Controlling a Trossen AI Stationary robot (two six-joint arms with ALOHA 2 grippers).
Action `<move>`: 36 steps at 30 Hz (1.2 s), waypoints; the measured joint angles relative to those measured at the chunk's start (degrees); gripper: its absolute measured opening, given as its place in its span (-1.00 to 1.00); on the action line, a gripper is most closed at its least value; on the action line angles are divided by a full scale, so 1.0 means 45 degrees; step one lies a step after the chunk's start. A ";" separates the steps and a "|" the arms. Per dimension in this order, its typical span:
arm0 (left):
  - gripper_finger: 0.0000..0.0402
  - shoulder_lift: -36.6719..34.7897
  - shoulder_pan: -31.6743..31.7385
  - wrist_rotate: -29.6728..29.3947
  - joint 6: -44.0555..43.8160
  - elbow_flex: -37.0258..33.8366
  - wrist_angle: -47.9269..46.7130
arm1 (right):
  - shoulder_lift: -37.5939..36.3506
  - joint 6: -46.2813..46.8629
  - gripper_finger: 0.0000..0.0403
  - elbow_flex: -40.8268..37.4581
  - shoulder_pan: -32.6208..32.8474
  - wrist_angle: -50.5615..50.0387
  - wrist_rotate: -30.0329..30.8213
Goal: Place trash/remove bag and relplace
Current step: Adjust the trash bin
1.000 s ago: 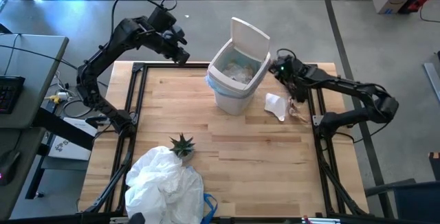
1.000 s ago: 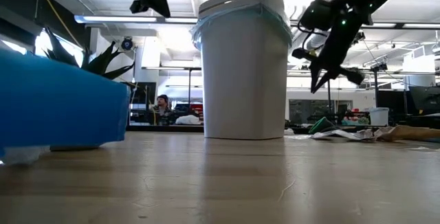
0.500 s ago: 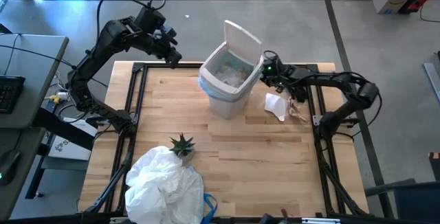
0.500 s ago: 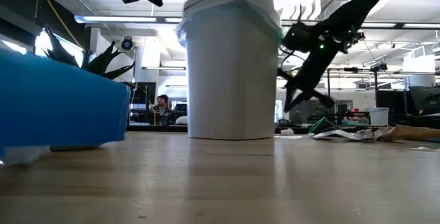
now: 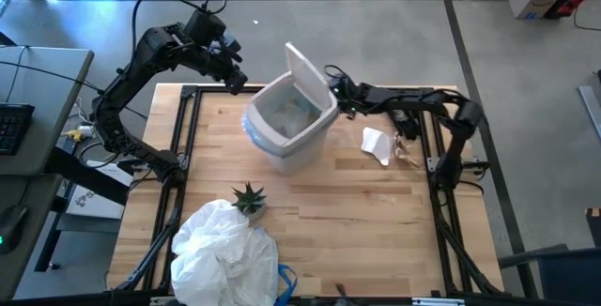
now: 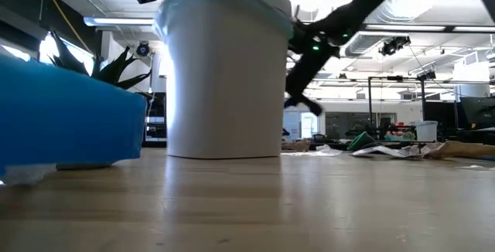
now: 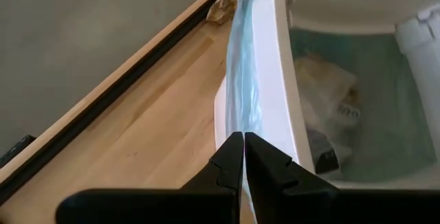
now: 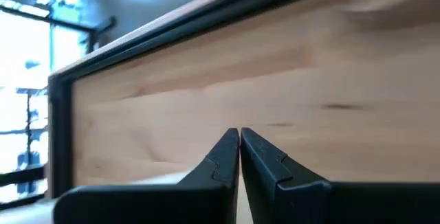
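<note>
The white bin (image 5: 282, 146) stands upright on the table with its flap lid (image 5: 305, 67) raised. The light-blue bag (image 7: 244, 80) lines it and folds over the rim. Trash (image 7: 323, 93) lies inside. My right gripper (image 5: 334, 88) is shut and sits at the bin's right side, below the lid; in the low view (image 6: 292, 101) it points down beside the wall. My left gripper (image 5: 237, 79) is shut and hovers off the bin's far-left side, touching nothing. A white scrap (image 5: 376, 144) and brown paper (image 5: 406, 148) lie on the table to the right. My right gripper pushes the bin with the outer side of its shut fingers, against the right wall just under the rim (image 5: 329, 107). It comes from the table's right, slanting down. The bin stays upright with its base on the table. The raised lid partly hides the exact spot.
A crumpled white bag pile (image 5: 225, 250) and a small green plant (image 5: 249, 196) sit near the near-left corner, with a blue object (image 6: 62, 113) beside them. Black frame rails (image 5: 188, 128) border the table. A brown crumpled piece (image 7: 221, 7) lies by the far rail.
My right gripper has moved toward the table's left, and its arm has stretched out. The bin has slid before it toward the left and a little toward the near edge, turning slightly while staying upright. My left gripper has drawn back a little toward the left and up.
</note>
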 joint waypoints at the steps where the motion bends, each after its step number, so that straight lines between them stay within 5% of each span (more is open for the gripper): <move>1: -1.00 0.0000 0.0005 0.0000 0.0019 0.0002 0.0005 | 0.0314 -0.0143 -1.00 0.0483 0.0046 -0.0009 -0.0169; 9: -1.00 0.0000 0.0005 -0.0015 0.0109 0.0000 0.0005 | 0.2466 -0.1725 -1.00 0.4076 0.0217 -0.1980 -0.0912; 21: -1.00 0.0000 0.0044 -0.0635 0.0339 0.0000 0.0086 | 0.4549 -0.3554 -1.00 0.7282 0.0795 -0.2456 -0.2739; 28: -1.00 -0.0002 0.0126 -0.1241 0.0437 0.0000 -0.0580 | 0.4588 -0.4798 -1.00 0.9173 0.0222 -0.7345 0.0179; 36: -1.00 -0.0445 0.0126 -0.2111 0.0513 0.0000 -0.1000 | 0.4588 -0.6199 -1.00 1.1587 -0.0461 -1.4625 0.1636</move>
